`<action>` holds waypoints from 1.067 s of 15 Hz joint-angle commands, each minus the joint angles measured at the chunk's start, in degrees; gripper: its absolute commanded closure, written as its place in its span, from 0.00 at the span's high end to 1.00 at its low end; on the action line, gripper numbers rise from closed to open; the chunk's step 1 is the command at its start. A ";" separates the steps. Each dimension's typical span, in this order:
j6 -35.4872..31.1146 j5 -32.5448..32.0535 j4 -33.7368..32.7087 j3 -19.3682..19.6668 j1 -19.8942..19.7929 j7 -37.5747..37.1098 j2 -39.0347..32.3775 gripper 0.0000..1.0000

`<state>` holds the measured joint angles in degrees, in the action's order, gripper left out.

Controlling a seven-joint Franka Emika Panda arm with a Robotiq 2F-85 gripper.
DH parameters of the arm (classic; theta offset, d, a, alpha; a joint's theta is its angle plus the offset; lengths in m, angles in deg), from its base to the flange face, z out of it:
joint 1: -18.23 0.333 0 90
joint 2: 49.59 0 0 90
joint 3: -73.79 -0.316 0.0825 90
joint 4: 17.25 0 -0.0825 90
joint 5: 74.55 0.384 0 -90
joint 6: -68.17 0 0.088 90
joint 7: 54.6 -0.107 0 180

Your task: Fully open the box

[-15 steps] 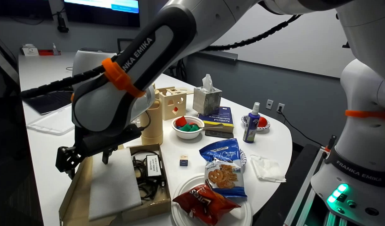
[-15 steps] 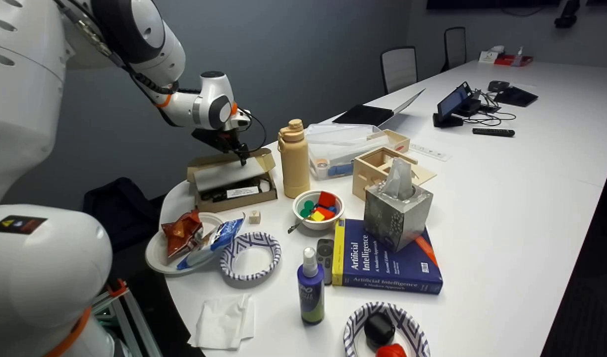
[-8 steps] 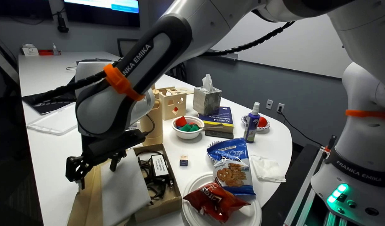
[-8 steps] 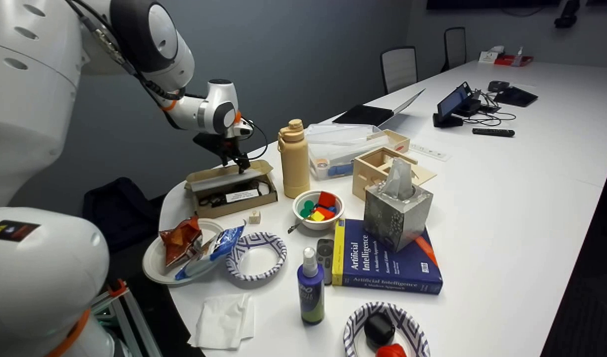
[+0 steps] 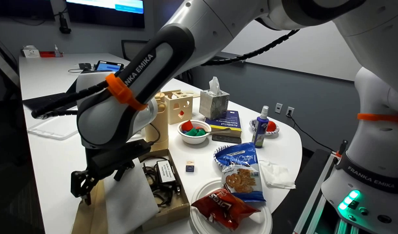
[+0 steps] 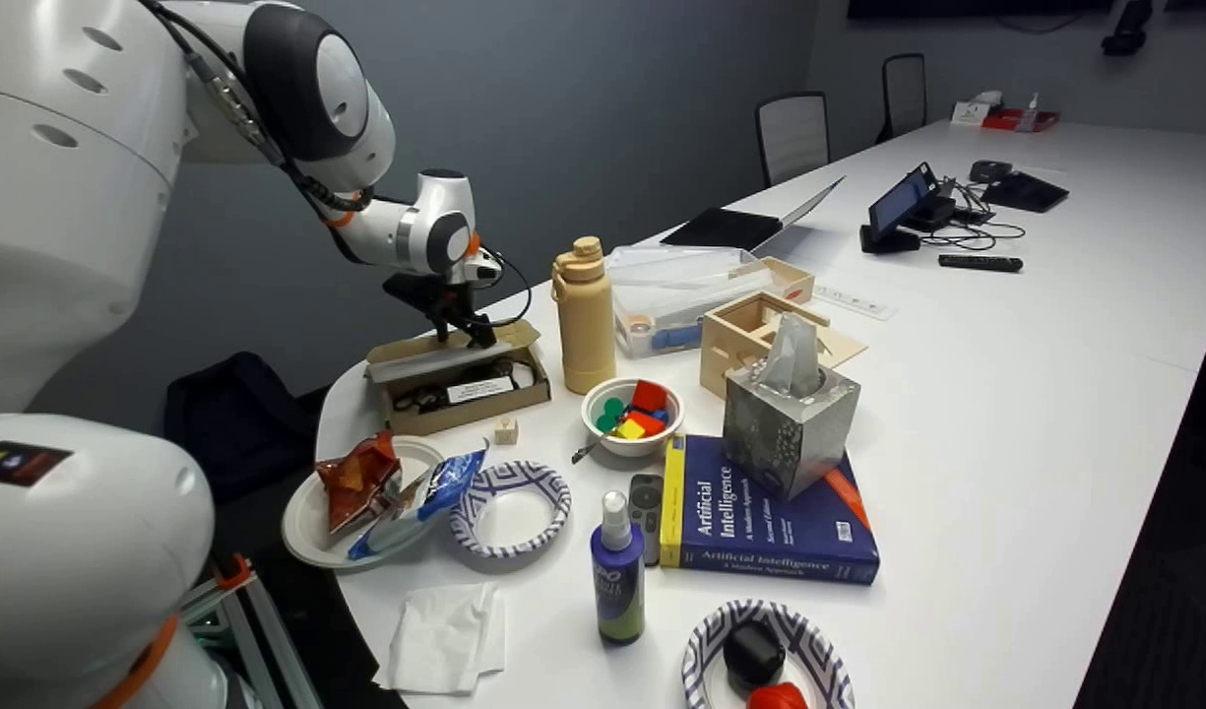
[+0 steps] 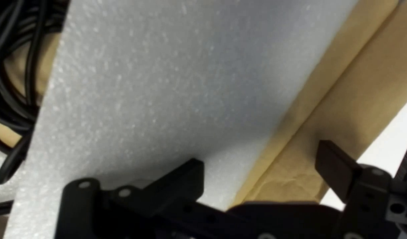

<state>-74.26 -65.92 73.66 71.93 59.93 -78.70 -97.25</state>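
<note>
The long brown cardboard box (image 5: 182, 198) stands open at the table's edge, also seen in an exterior view (image 6: 479, 406). Its lid (image 5: 91, 208) is folded back away from the tray, and its outer face is hidden. A pale foam sheet (image 5: 130, 200) lies along the lid and also fills much of the wrist view (image 7: 173, 76). My gripper (image 5: 102, 189) is low over the lid with its fingers apart. In the wrist view my gripper (image 7: 260, 156) has one fingertip over the foam and one over the brown cardboard (image 7: 349, 99). Whether the tips touch is unclear.
Black cables and a white-labelled adapter (image 5: 166, 171) lie in the box. A plate (image 5: 267, 216) with snack bags is close beside it. A tan bottle (image 6: 585, 325) stands at its end. A small wooden block (image 6: 506, 431) and a bowl (image 6: 612, 445) are nearby.
My gripper has moved down over the lid. The lid and foam lean further back and lie flatter. The box and the snack plate have shifted slightly toward the robot's base.
</note>
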 commanded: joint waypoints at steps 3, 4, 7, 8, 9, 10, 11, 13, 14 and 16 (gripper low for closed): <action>3.07 -1.81 -3.10 -1.76 -1.44 -1.54 -1.97 1.00; 2.90 -1.85 -2.97 -1.70 -1.54 -1.54 -1.60 1.00; 3.96 -2.12 -2.44 -1.70 -2.18 -1.36 0.45 1.00; 4.19 -2.34 -2.24 -1.50 -2.31 -1.50 1.29 1.00; 4.60 -2.53 -2.04 -1.39 -2.52 -1.57 2.18 1.00; 5.63 -2.97 -2.15 -1.29 -2.77 -1.45 2.77 1.00; 6.67 -3.21 -2.33 -1.35 -3.07 -1.47 3.45 1.00; 8.95 -3.76 -2.47 -1.47 -3.74 -1.39 4.91 1.00; 10.09 -4.11 -2.41 -1.51 -4.07 -1.41 5.79 1.00; 12.27 -4.93 -2.30 -1.65 -4.76 -1.34 7.30 1.00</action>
<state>-66.06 -68.49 71.13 71.18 56.58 -78.70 -92.69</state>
